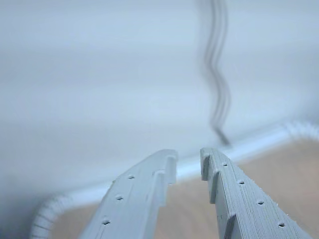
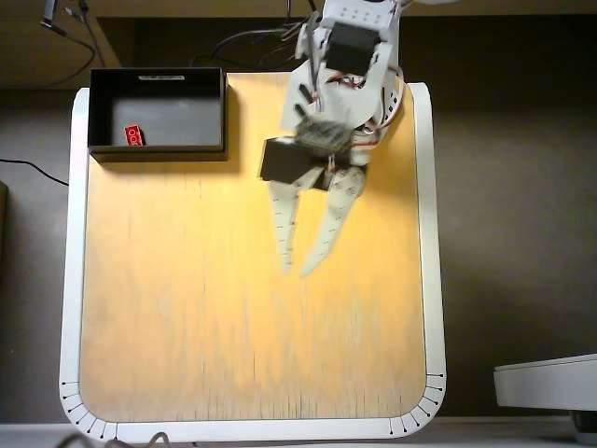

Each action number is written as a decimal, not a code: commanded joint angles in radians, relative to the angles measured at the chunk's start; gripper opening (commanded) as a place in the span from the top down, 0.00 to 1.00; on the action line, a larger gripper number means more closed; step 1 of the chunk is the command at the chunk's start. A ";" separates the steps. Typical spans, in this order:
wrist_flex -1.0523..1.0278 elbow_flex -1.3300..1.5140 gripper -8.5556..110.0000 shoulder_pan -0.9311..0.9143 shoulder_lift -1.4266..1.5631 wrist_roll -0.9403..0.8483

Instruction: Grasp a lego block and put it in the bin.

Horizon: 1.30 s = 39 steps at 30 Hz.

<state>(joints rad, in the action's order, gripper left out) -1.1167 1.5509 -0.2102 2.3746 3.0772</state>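
Small red studded plastic lego block [image 2: 134,135] lying inside rectangular black open-topped bin [image 2: 159,80], studs unresolved. White 2-finger gripper [image 2: 295,271] motion-blurred overhead; jaws narrowly parted, holding nothing.

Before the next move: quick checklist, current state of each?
1. lego block in the bin: ok, it lies at the floor's left end in the overhead view.
2. gripper empty: ok, nothing between the fingers in either view.
3. Jaws: slightly parted at the tips.
4. Arm clear of the bin: ok, gripper sits over bare board.
5. More blocks on the board: none seen.
6. Gripper height above board: high, well clear of it.
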 commanded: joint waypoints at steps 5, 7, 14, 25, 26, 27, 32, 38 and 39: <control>0.141 0.299 0.92 0.164 0.307 0.041; 0.156 0.393 0.92 0.176 0.364 0.049; 0.255 0.764 0.92 0.206 0.558 0.072; 0.255 1.181 0.92 0.225 0.778 0.098; 0.255 1.215 0.92 0.230 0.798 0.097; 0.255 1.249 0.92 0.232 0.818 0.097; 0.255 1.399 0.92 0.250 0.899 0.103; 0.255 1.534 0.93 0.253 0.923 0.117; 0.255 1.552 0.93 0.253 0.923 0.117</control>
<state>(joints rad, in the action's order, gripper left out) -0.8989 3.0127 0.0322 3.2045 3.1891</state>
